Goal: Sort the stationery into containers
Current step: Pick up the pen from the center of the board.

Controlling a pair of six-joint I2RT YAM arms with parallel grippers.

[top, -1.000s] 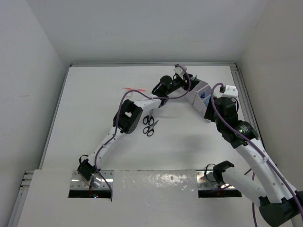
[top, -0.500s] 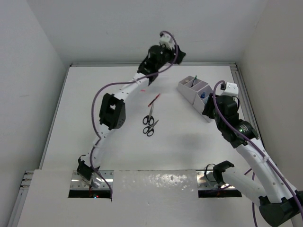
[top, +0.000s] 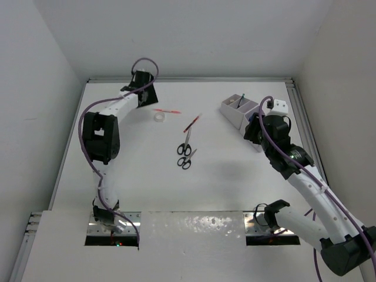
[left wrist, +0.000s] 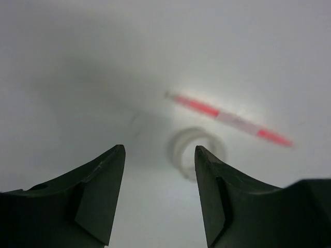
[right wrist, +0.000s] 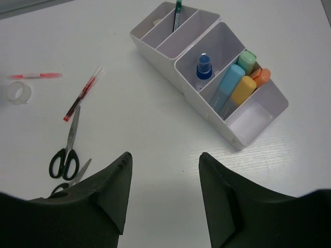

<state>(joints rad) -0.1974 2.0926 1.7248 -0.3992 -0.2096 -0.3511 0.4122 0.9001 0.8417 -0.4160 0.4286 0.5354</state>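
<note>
Twin arms reach over a white table (top: 135,176) with loose stationery across its middle. The white organiser (top: 239,115) sits toward 2 o'clock on the table in the overhead view, apart from the loose items. The right wrist view shows a blue-capped bottle (right wrist: 204,66) upright in one compartment, four pastel highlighters (right wrist: 230,88) (blue, yellow, green, orange) leaning in the next, and a green pen (right wrist: 177,9) standing in a narrow slot at the far end.

Two black-handled scissors (top: 185,142) lie side by side near the table's centre. A red pen (top: 191,123) lies just past their blade tips at 12 o'clock. A second red pen (top: 167,111) and a white tape ring (top: 159,117) rest close together at 11 o'clock from the scissors, the ring just beside the pen.

The left gripper (left wrist: 160,149) is out at 11 o'clock on the table, jaws parted and holding nothing, with the ring and second pen blurred just ahead of its fingers. The right gripper (right wrist: 165,155) hangs above the table by the organiser's near end, jaws wide and empty, the organiser at 1 o'clock in its own view.
</note>
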